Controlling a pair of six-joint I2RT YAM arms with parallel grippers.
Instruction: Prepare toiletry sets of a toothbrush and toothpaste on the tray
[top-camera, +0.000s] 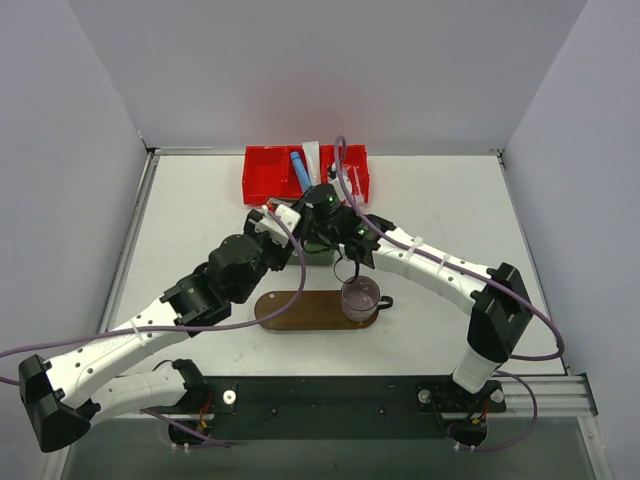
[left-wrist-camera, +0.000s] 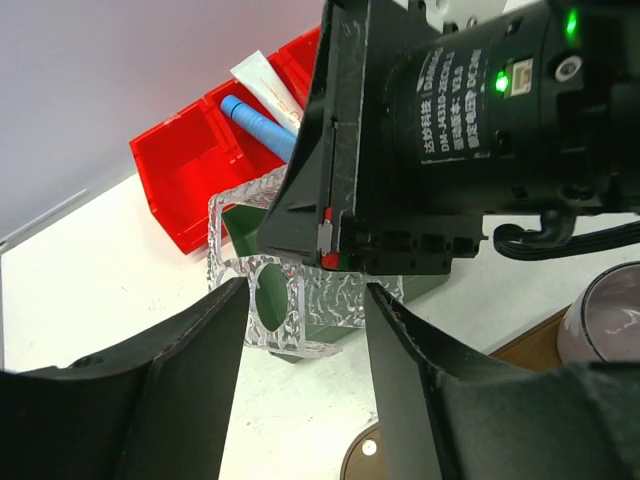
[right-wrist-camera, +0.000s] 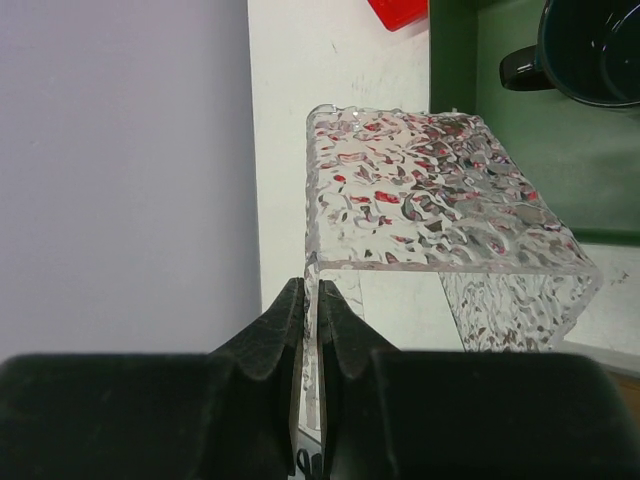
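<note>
A blue tube (top-camera: 299, 170) and a white tube (top-camera: 312, 155) lie in the red divided bin (top-camera: 262, 175); both also show in the left wrist view, blue tube (left-wrist-camera: 258, 122) and white tube (left-wrist-camera: 265, 82). Something slim and pale, likely a toothbrush (top-camera: 352, 182), lies in the bin's right compartment. The brown oval tray (top-camera: 300, 310) carries a clear mug (top-camera: 360, 297) at its right end. My right gripper (right-wrist-camera: 312, 292) is shut on the side wall of a clear textured acrylic holder (right-wrist-camera: 430, 190). My left gripper (left-wrist-camera: 307, 295) is open just in front of that holder (left-wrist-camera: 262, 300), touching nothing.
A green box (right-wrist-camera: 530, 140) with a dark mug (right-wrist-camera: 590, 50) in it stands behind the holder, mostly hidden under both arms in the top view. The right arm's wrist motor (left-wrist-camera: 480, 130) hangs close above my left fingers. Grey walls enclose the table.
</note>
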